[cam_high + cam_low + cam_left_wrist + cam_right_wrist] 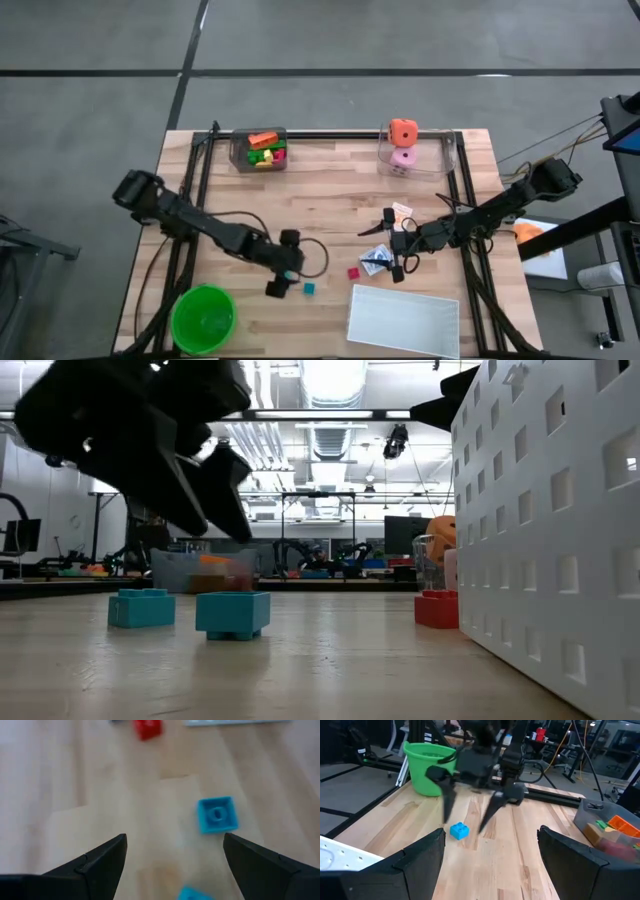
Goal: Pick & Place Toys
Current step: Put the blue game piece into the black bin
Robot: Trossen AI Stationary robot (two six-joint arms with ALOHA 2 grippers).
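Observation:
Two teal bricks (pixel 141 608) (pixel 233 614) and a red cube (pixel 437 609) lie flat on the table near its front. My left gripper (pixel 465 822) hangs open just above them, fingers slanting down. One teal brick (pixel 217 814) lies ahead of it between the finger lines, and the other (pixel 192 893) is right under it. My right gripper (pixel 390 248) waits open over small printed cards (pixel 375 258) at mid-right. More toys fill two clear bins at the far edge: green and orange pieces (pixel 264 150) in one, an orange cube (pixel 403 131) and a pink die (pixel 403 158) in the other.
A round green bowl (pixel 203 318) stands at the near left corner, behind my left gripper in the right wrist view. A white perforated tray (pixel 404 320) lies at the near right, close to the red cube (pixel 353 272). Black rails run along the table's left and right sides.

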